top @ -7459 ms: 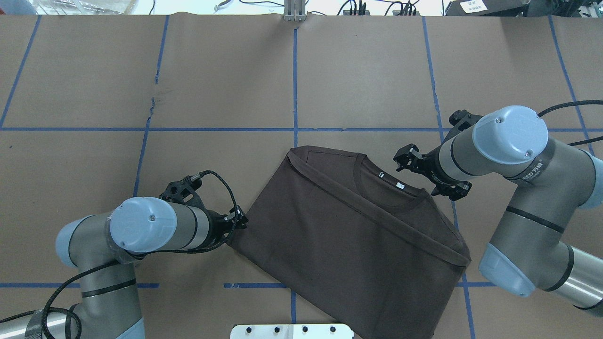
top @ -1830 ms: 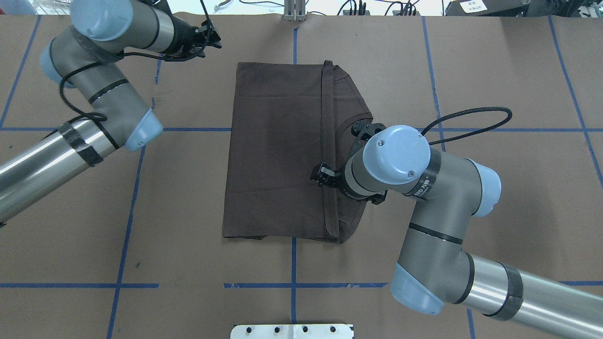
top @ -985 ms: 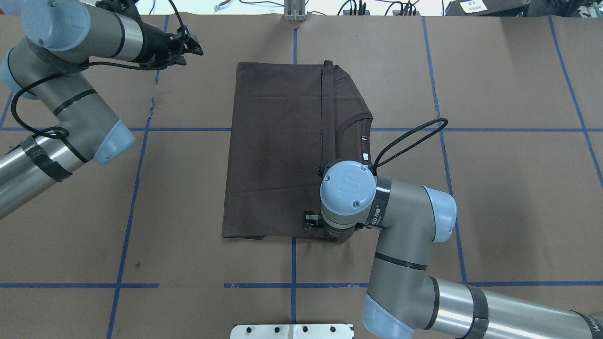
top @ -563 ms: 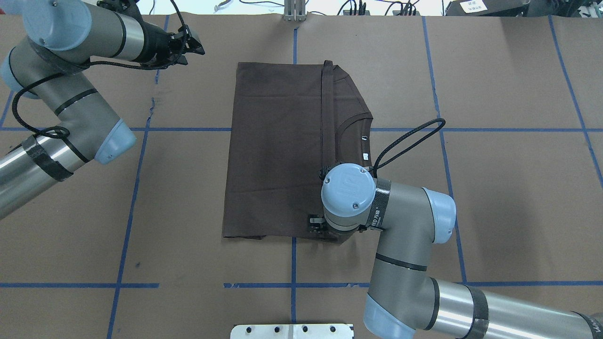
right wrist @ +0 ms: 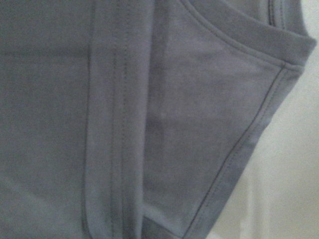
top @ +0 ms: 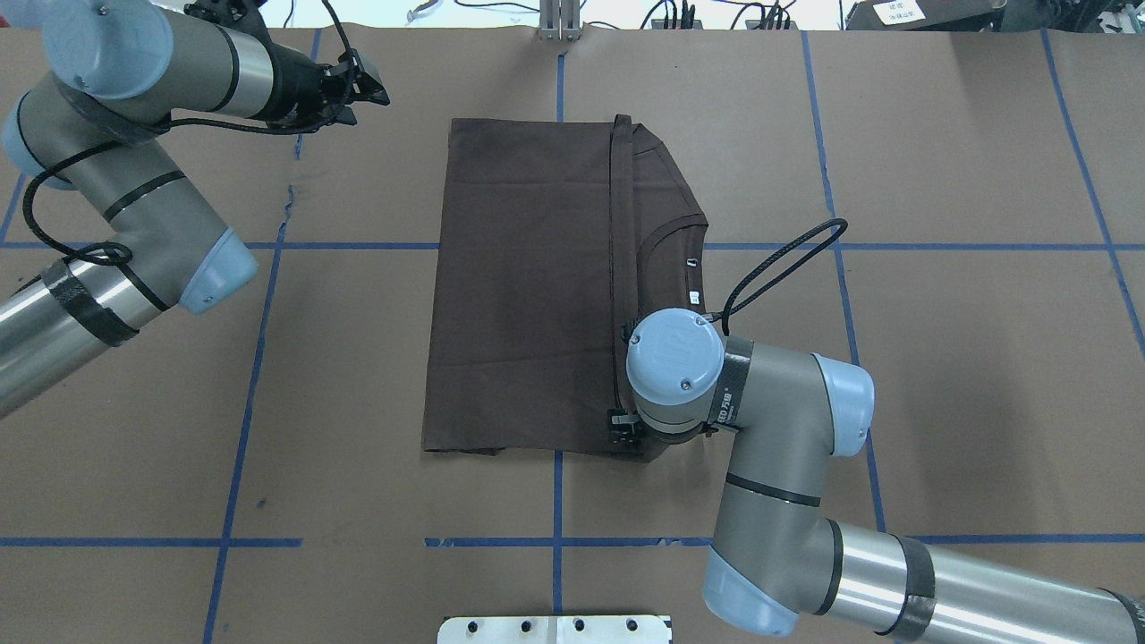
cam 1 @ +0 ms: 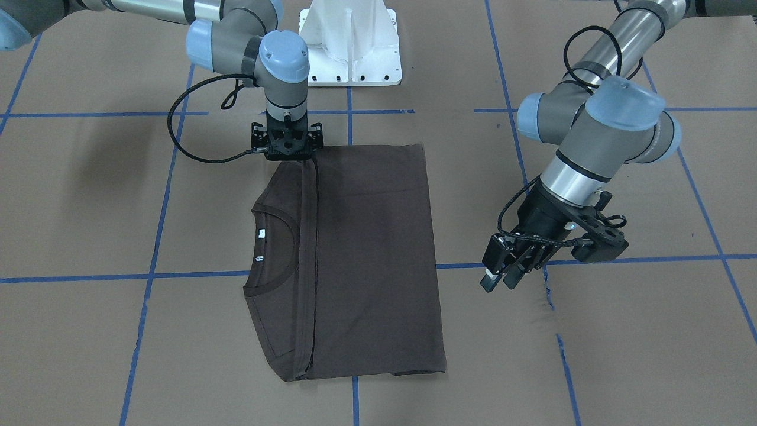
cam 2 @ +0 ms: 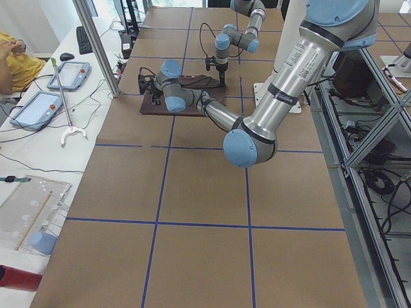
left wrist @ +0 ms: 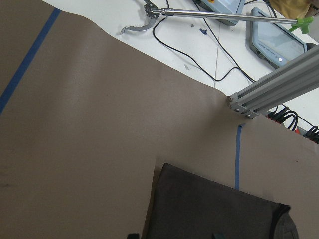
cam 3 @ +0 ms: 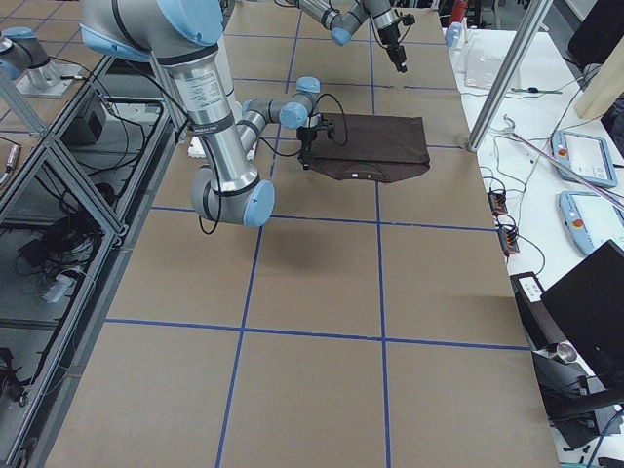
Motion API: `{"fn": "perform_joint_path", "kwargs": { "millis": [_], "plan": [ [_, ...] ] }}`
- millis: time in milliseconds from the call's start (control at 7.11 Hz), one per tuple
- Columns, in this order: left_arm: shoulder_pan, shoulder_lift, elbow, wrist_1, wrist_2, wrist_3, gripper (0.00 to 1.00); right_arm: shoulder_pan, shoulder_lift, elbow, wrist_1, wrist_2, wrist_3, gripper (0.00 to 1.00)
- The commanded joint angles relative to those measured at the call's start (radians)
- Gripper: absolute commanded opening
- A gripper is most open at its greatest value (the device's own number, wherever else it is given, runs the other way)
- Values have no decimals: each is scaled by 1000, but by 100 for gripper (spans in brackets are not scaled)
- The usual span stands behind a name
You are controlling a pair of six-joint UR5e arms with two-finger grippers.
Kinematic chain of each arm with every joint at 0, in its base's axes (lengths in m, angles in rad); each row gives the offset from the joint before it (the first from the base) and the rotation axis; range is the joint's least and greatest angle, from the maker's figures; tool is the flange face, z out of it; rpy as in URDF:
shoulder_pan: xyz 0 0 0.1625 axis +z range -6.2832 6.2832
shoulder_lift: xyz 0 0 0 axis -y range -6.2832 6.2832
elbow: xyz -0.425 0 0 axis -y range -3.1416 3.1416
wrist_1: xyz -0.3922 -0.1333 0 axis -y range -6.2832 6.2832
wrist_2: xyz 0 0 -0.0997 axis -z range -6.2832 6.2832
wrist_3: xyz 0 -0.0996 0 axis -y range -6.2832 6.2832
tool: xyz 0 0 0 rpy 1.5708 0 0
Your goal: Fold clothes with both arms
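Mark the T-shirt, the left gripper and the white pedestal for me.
dark brown T-shirt [cam 1: 366, 254], exterior front-facing view, middle of the folded body.
left gripper [cam 1: 500, 283], exterior front-facing view, midway between its fingertips.
white pedestal [cam 1: 349, 41], exterior front-facing view, its front face.

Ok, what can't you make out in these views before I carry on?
1. Right gripper fingertips: overhead, the wrist covers them; front view, the gripper body does. Grip on the T-shirt unknown.
2. Right wrist view: blurred cloth only, no fingers.
3. Neck labels: print too small.
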Motion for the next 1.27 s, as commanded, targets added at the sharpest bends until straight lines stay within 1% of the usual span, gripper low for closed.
{"fn": "perform_joint_path", "kwargs": {
  "millis": [0,141,281,422,563,704,844,985,1126],
  "plan": [
    [1,-1,-1,-2,0,-21,59,33,-100,91,-11,5,-60,100],
    [4,-3,-1,-2,0,-32,59,43,-146,113,-11,5,-86,100],
    [6,-1,-1,-2,0,-32,59,59,-147,113,-10,2,-91,100],
    [9,-3,-4,0,0,-42,59,60,-86,101,-10,-5,-71,100],
    [12,-4,-10,0,-2,-50,59,60,-63,98,4,-7,-18,100],
    [16,-3,-12,1,0,-52,59,54,-55,101,8,-8,174,100],
    [18,-1,-9,-3,0,-49,59,24,-50,96,107,-14,411,100],
    [18,-1,-6,-2,0,-46,59,10,-53,49,254,-31,614,100],
    [18,-3,-6,-3,0,-49,59,4,-47,8,286,-34,768,94]
  ]
}}
